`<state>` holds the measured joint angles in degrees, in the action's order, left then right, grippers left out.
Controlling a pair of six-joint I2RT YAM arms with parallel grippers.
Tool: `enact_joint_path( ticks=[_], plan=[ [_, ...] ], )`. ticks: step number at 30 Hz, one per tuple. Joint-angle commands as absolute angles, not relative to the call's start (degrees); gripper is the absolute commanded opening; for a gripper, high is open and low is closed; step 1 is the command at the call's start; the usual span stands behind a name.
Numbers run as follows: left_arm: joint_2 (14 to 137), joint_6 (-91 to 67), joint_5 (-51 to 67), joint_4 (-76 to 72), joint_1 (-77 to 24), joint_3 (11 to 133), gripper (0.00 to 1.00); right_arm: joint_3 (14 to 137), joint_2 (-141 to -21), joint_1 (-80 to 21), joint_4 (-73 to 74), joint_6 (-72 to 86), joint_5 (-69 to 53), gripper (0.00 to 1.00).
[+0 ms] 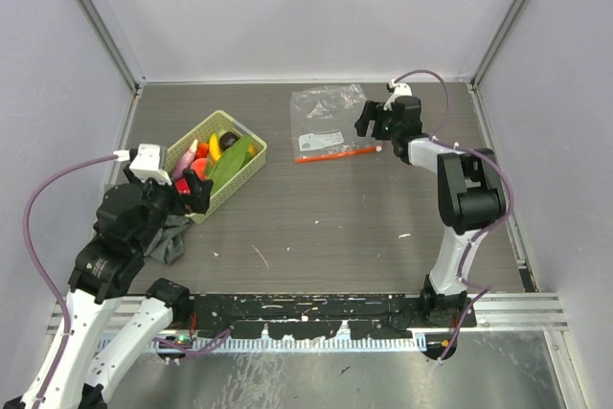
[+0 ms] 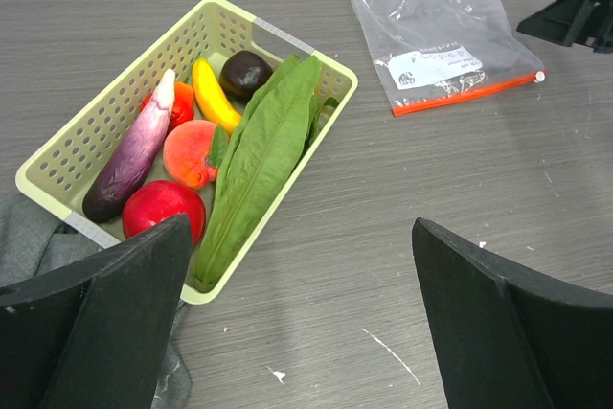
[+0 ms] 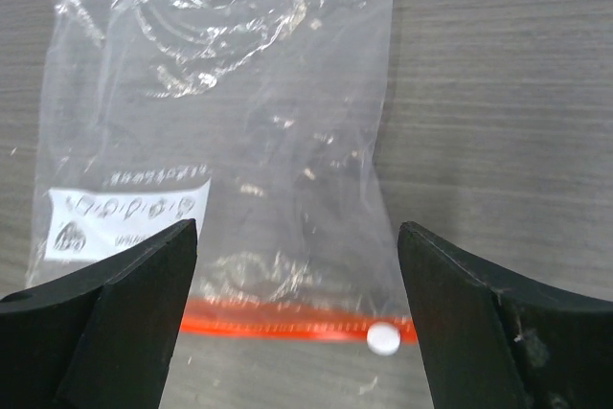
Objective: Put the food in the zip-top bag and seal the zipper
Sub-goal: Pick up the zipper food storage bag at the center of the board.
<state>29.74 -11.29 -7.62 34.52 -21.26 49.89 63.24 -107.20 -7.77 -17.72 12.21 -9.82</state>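
Right gripper [image 1: 366, 124] is hanging just over the clear bag [image 1: 328, 120] at the far side of the desk [image 1: 335, 227], its jaws spread wide and holding nothing; in its own wrist view the fingers are straddling the bag's lower half, with the red-orange zipper [image 3: 278, 318] and its white slider [image 3: 384, 338] lying between them. The bag is lying flat and empty, and the zipper seems to be running closed along the near edge. Left gripper [image 2: 302, 323] is likewise gaping open and empty, waiting beside the yellow-green basket [image 2: 86, 131], where all the food is sitting: a long green leaf [image 2: 268, 160], a banana [image 2: 213, 95], a purple piece [image 2: 134, 155], plus red, orange and dark brown ones. A grey cloth [image 1: 170, 241] is lying under that arm. The job seems to be barely starting, with opening the bag coming first. To do that well, the right arm should be coming down on the slider end, pinching only the plastic near the strip rather than pressing the thin film flat, while the left is steadying the opposite corner so the bag is not sliding.
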Motion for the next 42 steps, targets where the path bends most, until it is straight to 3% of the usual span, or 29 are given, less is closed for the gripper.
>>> enact_joint_path(
  ticks=[1,8,15,20,24,27,42],
  plan=[
    [30.47,-11.59,-6.69,31.73,-20.91,50.27,0.98,71.81,-113.08,-7.45,-16.92,12.96,-9.18,0.88],
    [30.89,-11.28,-5.09,31.40,-20.85,50.21,0.98,79.68,-121.09,-7.43,-15.88,16.08,-11.80,0.78],
    [30.81,-11.37,-3.85,30.83,-20.85,50.03,0.98,81.64,-123.45,-7.47,-15.38,17.42,-14.19,0.58],
    [30.52,-11.46,-1.47,30.15,-20.83,49.84,0.98,80.77,-123.26,-7.47,-16.31,19.10,-14.73,0.37],
    [30.02,-11.62,1.32,28.94,-20.83,49.48,0.98,78.34,-121.25,-7.47,-18.15,21.14,-15.29,0.10],
    [29.59,-12.55,0.65,28.83,-20.83,49.62,0.98,75.79,-118.43,-7.47,-18.96,23.39,-15.07,0.01],
    [29.73,-21.59,3.50,27.39,-20.92,49.08,0.98,52.51,-97.14,-7.47,-27.15,39.64,-10.66,0.01]
  ],
)
